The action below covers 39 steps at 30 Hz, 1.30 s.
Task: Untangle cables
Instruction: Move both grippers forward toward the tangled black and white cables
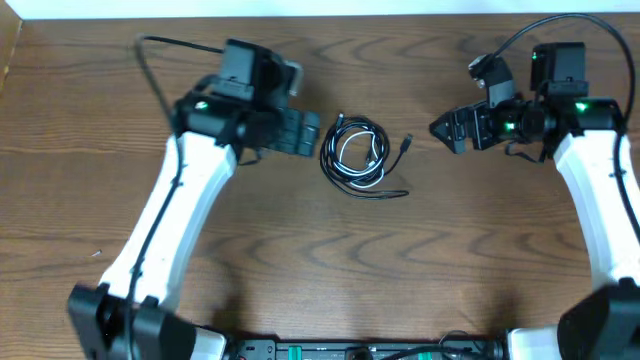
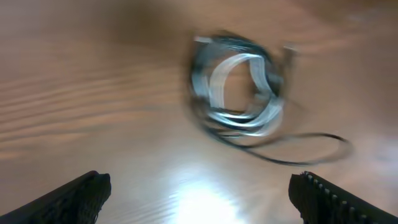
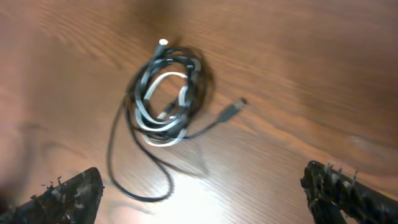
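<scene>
The cables [image 1: 350,177] lie in one tangled coil at the middle of the wooden table, black loops around a shorter white one. A black tail loops out in front, and a plug end [image 1: 406,143] sticks out to the right. My left gripper [image 1: 312,133] hangs just left of the coil, open and holding nothing. My right gripper [image 1: 440,130] hovers to the right of the plug end, also open and empty. The left wrist view is blurred, with the coil [image 2: 245,121] ahead of the left gripper [image 2: 199,190]. From the right wrist, the coil [image 3: 163,134] lies beyond the right gripper [image 3: 202,186].
The brown wooden table [image 1: 330,270] stretches around the coil. Thick black arm wires [image 1: 160,45] arch near the back edge on the left, and another arm wire [image 1: 540,25] rises behind the right arm. Both arm bases stand at the front edge.
</scene>
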{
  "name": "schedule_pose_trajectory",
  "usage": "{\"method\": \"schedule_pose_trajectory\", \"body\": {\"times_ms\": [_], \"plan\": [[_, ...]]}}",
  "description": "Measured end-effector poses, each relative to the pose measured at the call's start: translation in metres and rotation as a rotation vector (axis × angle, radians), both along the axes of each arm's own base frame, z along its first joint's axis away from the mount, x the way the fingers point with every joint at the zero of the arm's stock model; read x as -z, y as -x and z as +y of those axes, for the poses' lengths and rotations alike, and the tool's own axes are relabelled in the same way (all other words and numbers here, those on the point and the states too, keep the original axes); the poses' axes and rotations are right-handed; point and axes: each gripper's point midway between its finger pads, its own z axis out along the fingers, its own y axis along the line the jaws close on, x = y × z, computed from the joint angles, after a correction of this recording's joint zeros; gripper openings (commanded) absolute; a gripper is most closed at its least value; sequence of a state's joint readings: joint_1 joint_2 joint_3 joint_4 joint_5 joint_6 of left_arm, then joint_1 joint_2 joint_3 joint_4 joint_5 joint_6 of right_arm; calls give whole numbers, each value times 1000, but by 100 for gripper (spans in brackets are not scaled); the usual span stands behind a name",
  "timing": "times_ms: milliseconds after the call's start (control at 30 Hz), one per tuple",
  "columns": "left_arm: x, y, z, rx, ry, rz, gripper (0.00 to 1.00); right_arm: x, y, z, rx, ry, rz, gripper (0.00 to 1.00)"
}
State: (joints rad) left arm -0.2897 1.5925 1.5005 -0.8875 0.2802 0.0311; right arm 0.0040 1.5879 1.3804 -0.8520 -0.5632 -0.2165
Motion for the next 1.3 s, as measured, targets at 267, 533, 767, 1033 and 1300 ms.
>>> {"method": "schedule_pose_trajectory", "body": {"times_ms": [267, 533, 767, 1033, 1300], "plan": [[54, 2, -37, -114, 116, 254, 76, 20, -9, 14, -4, -108, 87, 88], [128, 10, -51, -416, -6, 449, 76, 49, -13, 6, 117, -50, 197, 86], [167, 21, -65, -472, -62, 526, 65, 54, -13, 4, 155, -13, 215, 86], [175, 5, -73, -490, -26, 483, 12, 55, -13, 2, 179, -2, 222, 84], [170, -16, -84, -484, 39, 412, 8, 54, -15, 12, 179, -10, 219, 84]]}}
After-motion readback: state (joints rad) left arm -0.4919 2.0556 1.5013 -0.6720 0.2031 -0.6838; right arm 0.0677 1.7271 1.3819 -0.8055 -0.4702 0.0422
